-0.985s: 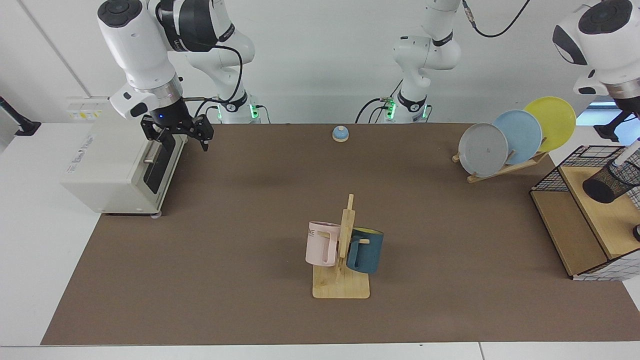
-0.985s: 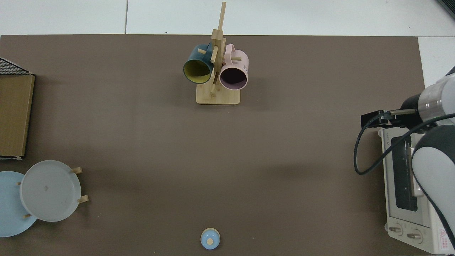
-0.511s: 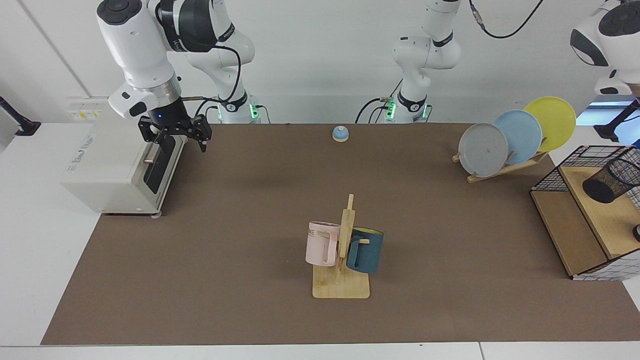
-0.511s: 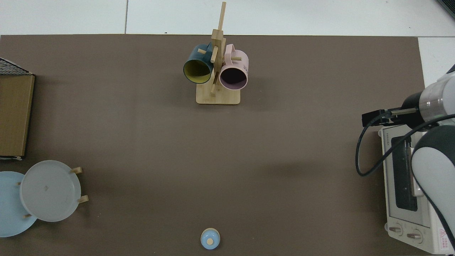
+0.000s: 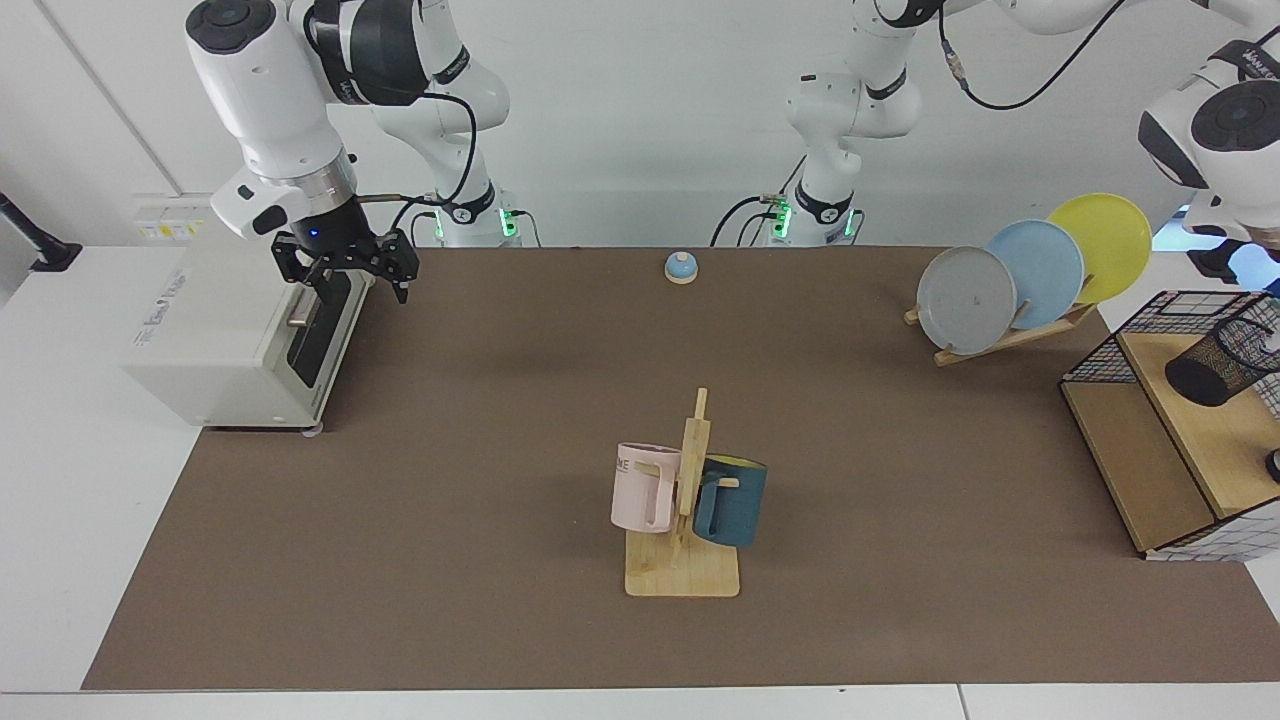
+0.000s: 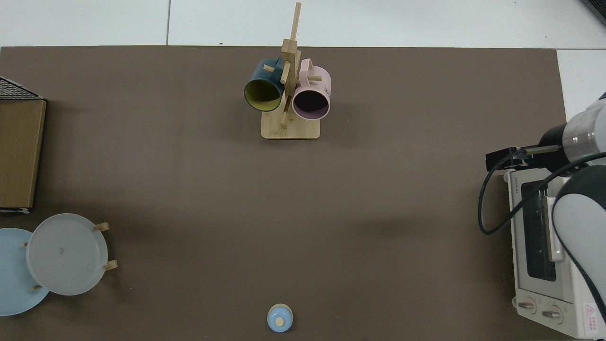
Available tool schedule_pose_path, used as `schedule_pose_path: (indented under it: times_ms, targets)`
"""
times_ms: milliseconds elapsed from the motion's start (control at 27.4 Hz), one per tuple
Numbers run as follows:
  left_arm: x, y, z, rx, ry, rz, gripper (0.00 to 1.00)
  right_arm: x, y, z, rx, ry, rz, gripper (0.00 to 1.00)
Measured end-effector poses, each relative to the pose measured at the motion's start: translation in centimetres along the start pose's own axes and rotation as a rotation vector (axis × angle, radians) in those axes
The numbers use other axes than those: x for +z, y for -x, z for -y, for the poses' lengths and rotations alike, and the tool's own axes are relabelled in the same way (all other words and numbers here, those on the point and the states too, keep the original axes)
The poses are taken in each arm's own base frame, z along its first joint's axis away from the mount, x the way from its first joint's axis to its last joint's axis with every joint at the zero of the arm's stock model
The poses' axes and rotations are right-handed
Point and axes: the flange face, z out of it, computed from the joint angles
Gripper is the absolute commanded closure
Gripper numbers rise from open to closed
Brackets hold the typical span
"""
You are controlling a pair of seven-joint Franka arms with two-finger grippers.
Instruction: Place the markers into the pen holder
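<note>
The pen holder (image 5: 1222, 363), a small black mesh cup, sits on the upper wooden shelf of the wire basket (image 5: 1110, 355) at the facing view's right edge. A pale sliver shows at its mouth by the frame edge; I cannot tell whether it is the marker. No marker shows anywhere else. My left arm (image 5: 1225, 125) is raised above the basket, with its gripper outside the frame. My right gripper (image 5: 345, 280) hangs open and empty over the toaster oven's front; the top view shows the right gripper (image 6: 498, 159) at its right side.
A white toaster oven (image 5: 235, 330) stands at the facing view's left. A wooden mug tree (image 5: 685, 560) with a pink mug (image 5: 640, 487) and a teal mug (image 5: 735, 500) is near the front centre. A plate rack (image 5: 1035, 270) and a small blue bell (image 5: 681, 267) sit at the back.
My left gripper, which stood at the pen holder with a white marker, is now out of the frame. My right gripper stayed almost still over the oven.
</note>
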Motion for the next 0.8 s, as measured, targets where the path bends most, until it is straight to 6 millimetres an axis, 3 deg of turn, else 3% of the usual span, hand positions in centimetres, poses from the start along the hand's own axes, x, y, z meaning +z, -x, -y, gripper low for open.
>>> schedule_pose_path:
  times_ms: [693,803]
  targets:
    - [2.4,-3.1,0.4,0.052,0.121,-0.007,1.00,-0.4,0.1,-0.2,0.003,-0.001,-0.007,0.00]
    - [2.8,-3.8,0.6,0.063,0.137,-0.007,0.86,-0.4,0.2,-0.2,0.004,-0.001,-0.008,0.00]
